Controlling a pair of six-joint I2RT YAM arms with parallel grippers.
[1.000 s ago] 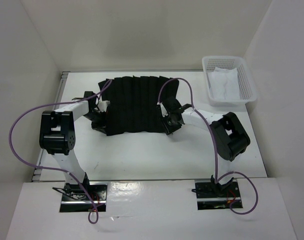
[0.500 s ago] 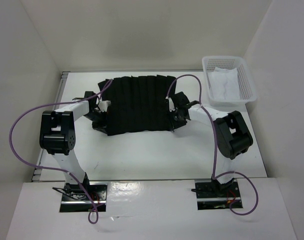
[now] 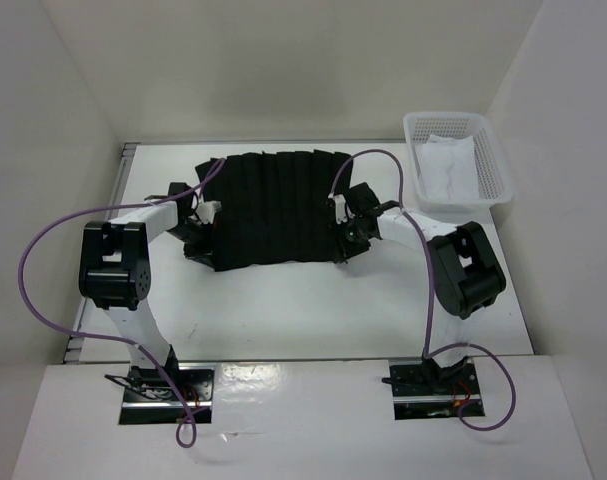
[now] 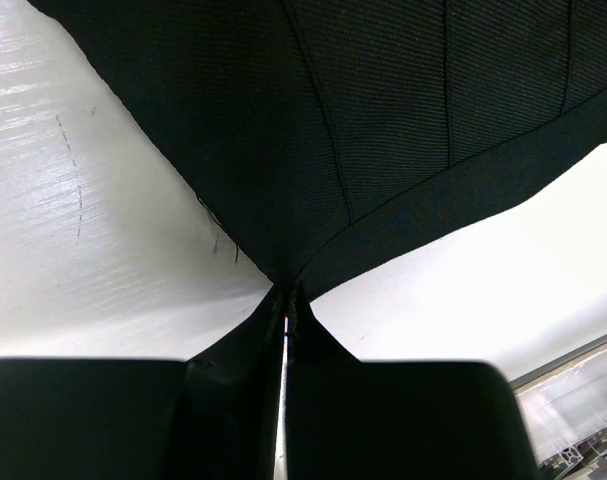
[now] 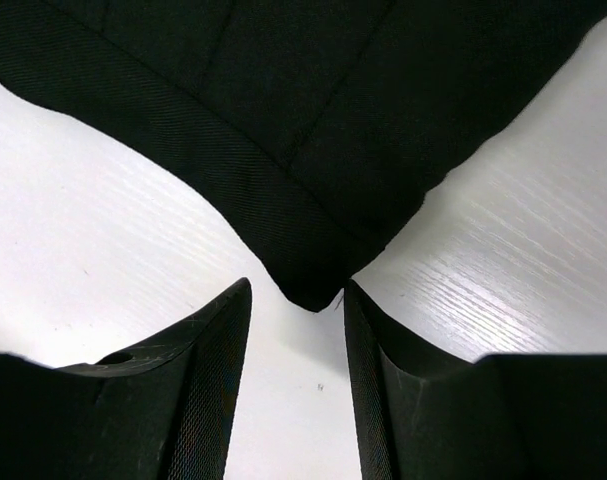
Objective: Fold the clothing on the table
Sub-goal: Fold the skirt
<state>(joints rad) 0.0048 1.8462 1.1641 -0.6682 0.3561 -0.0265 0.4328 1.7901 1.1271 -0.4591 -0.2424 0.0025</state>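
top view / clothing [image 3: 273,208]: we see it spread flat toward 12 o'clock on the counter [image 3: 313,305], ribs running 12 to 6
top view / left gripper [image 3: 195,234]: at the garment's 8 o'clock corner, on the fabric edge
top view / right gripper [image 3: 346,238]: at the garment's 4 o'clock corner
top view / basket [image 3: 501,175]: white mesh, at 2 o'clock on the counter, well apart from the clothing, white cloth [image 3: 451,168] inside
left wrist / grip: clenched on the clothing; we see the fabric pinched into a tight point between the closed jaws
left wrist / fabric: fans out from that pinch toward 12 and 2 o'clock and looks lifted into a tent; bare counter at 9 and 4 o'clock
left wrist / rail [image 4: 575,428]: metal edge strip at 5 o'clock
right wrist / grip: released; jaws stand apart, nothing clamped
right wrist / fabric: hemmed corner points to 6 o'clock and lies on the counter in the gap between the fingers [image 5: 208,350]; we can't tell if it brushes the 3 o'clock finger
right wrist / counter: white surface at 9 and 3 o'clock
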